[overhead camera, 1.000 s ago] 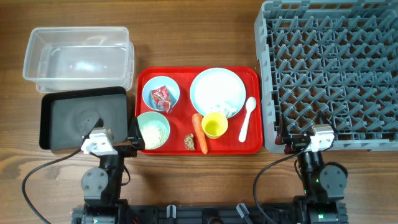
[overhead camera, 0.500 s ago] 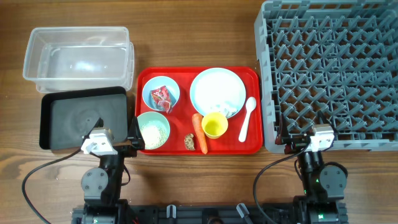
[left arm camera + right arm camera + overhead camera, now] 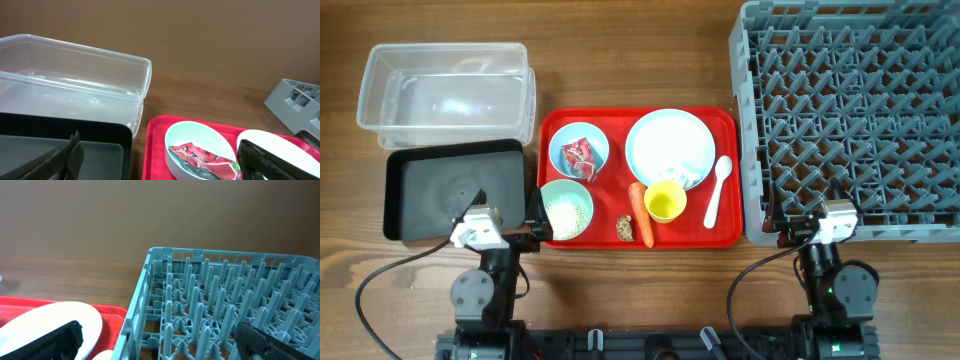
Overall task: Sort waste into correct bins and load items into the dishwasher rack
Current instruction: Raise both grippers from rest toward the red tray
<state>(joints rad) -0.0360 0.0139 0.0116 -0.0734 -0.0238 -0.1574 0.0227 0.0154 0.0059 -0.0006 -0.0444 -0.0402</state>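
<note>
Left wrist: small red-and-white snack wrapper [image 3: 202, 156] lies just ahead-right of left gripper [image 3: 160, 151]; it and right gripper [image 3: 159, 332] gape wide, holding nothing.

My left tool [image 3: 160, 152] stands wide open at the seam between two trays: the black tray [image 3: 430, 190] to its left, the red tray [image 3: 725, 130] to its right. The mint bowl [image 3: 566, 209] sits just ahead on the right, so there is little room that way. Past the black tray the tub [image 3: 528, 100] wall rises. Bare bench [image 3: 620, 60] lies beyond the red tray. My right tool [image 3: 160, 335], also wide open, faces the rack [image 3: 850, 110]; pegs fill everything ahead and to its right. The spoon [image 3: 717, 190] lies to its left.
</note>
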